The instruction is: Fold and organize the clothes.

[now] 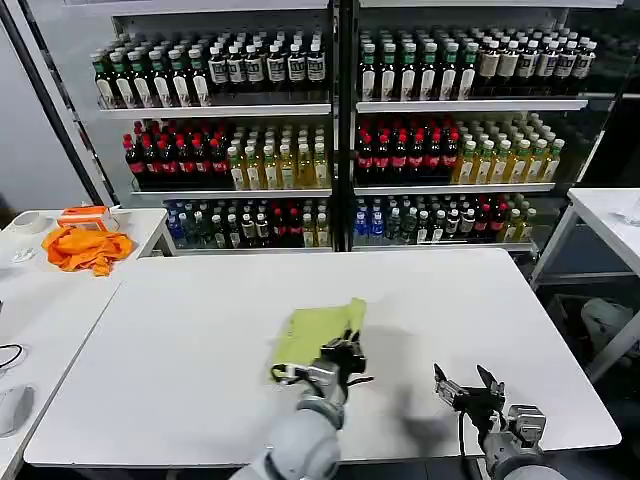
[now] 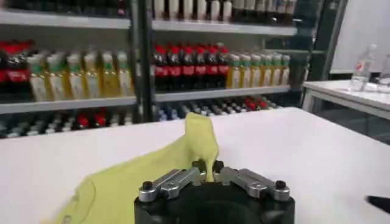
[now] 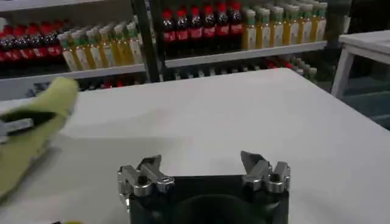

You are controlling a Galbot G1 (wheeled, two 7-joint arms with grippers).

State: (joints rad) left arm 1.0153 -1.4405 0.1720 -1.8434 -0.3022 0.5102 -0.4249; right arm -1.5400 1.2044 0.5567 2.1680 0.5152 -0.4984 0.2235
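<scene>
The light olive-green T-shirt (image 1: 318,331) lies folded near the front middle of the white table (image 1: 180,340). My left gripper (image 1: 340,352) is shut on its right edge, and a fold of the cloth (image 2: 198,143) rises up between the fingers. In the right wrist view the shirt (image 3: 36,131) shows off to one side. My right gripper (image 1: 467,386) hovers open over bare table to the right of the shirt, with nothing between its fingertips (image 3: 201,165).
A bright orange cloth (image 1: 87,248) and an orange box (image 1: 85,214) lie on a side table at the far left. Shelves of bottles (image 1: 330,130) stand behind the table. Another white table (image 1: 610,215) stands at the right.
</scene>
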